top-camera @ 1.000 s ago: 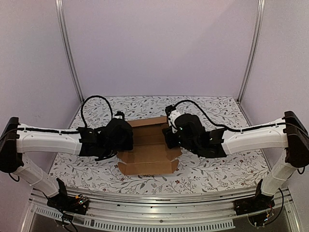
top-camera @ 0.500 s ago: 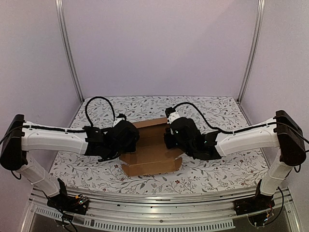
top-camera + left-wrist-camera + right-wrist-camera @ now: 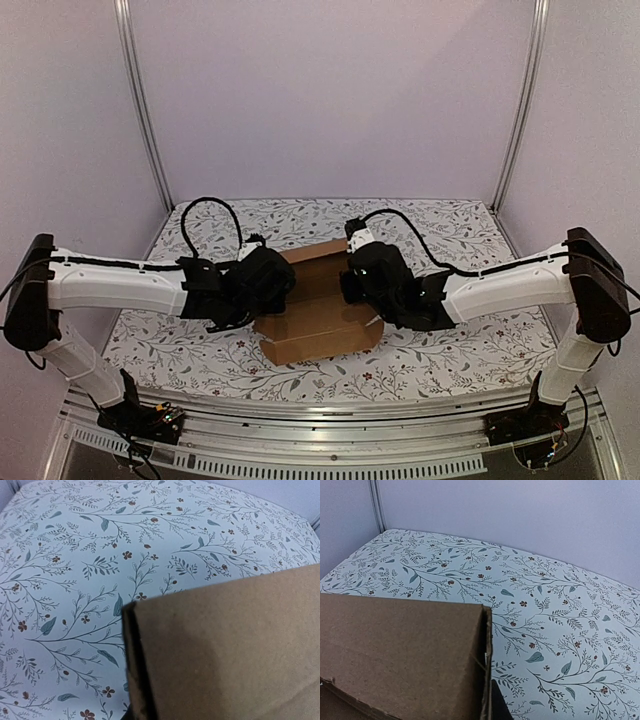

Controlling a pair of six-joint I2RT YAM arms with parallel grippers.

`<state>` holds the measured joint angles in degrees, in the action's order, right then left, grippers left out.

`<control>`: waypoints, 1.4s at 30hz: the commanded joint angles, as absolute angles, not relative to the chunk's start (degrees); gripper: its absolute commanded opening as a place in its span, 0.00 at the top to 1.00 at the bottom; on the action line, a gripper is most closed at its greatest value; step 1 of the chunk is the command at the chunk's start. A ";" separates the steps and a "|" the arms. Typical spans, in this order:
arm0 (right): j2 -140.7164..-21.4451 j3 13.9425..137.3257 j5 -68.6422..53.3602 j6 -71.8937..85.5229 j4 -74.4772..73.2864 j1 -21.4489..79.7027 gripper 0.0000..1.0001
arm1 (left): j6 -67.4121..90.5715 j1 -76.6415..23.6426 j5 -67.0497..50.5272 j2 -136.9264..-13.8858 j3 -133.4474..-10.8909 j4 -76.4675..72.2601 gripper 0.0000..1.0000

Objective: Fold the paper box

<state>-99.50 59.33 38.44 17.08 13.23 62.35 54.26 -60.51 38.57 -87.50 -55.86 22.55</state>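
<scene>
The paper box (image 3: 318, 322) is plain brown cardboard, partly folded, lying mid-table between my two arms. My left gripper (image 3: 276, 290) is at its left side. In the left wrist view a raised wall of the paper box (image 3: 225, 655) fills the lower right, and its doubled edge runs down into the jaws, which hide behind it. My right gripper (image 3: 352, 286) is at the box's right side. There the right wall of the paper box (image 3: 405, 650) stands upright, and one dark fingertip (image 3: 498, 706) presses its outer face. The right gripper is shut on its wall; the left is opening slightly.
A floral-patterned cloth (image 3: 450, 350) covers the table. Pale walls and two metal posts (image 3: 140, 110) close in the back and sides. A metal rail (image 3: 320, 440) runs along the near edge by the arm bases.
The right gripper has shut on the box's right wall. Both arms have pushed inward, and the box has shifted slightly right and turned a little.
</scene>
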 commanded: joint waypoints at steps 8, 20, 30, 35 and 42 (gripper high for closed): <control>-99.62 61.65 37.68 17.03 16.34 63.81 1.00 | 52.39 -61.61 35.52 -89.47 -58.36 23.38 0.76; -100.74 61.74 38.44 15.97 15.35 63.71 1.00 | 47.74 -63.45 34.22 -85.00 -55.79 21.79 0.43; -102.53 61.67 34.45 14.58 14.42 61.46 1.00 | 43.47 -63.98 28.12 -74.03 -48.95 21.75 0.26; -103.81 60.40 29.08 12.77 15.67 60.19 1.00 | 36.61 -63.98 26.01 -64.17 -45.34 20.11 0.02; -105.69 57.55 19.29 7.77 20.84 58.97 1.00 | 26.72 -63.72 25.98 -56.45 -44.32 19.87 0.00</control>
<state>-103.44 59.22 26.52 11.07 16.82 59.68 34.48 -63.18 27.18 -58.06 -44.84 20.80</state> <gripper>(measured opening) 0.039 0.994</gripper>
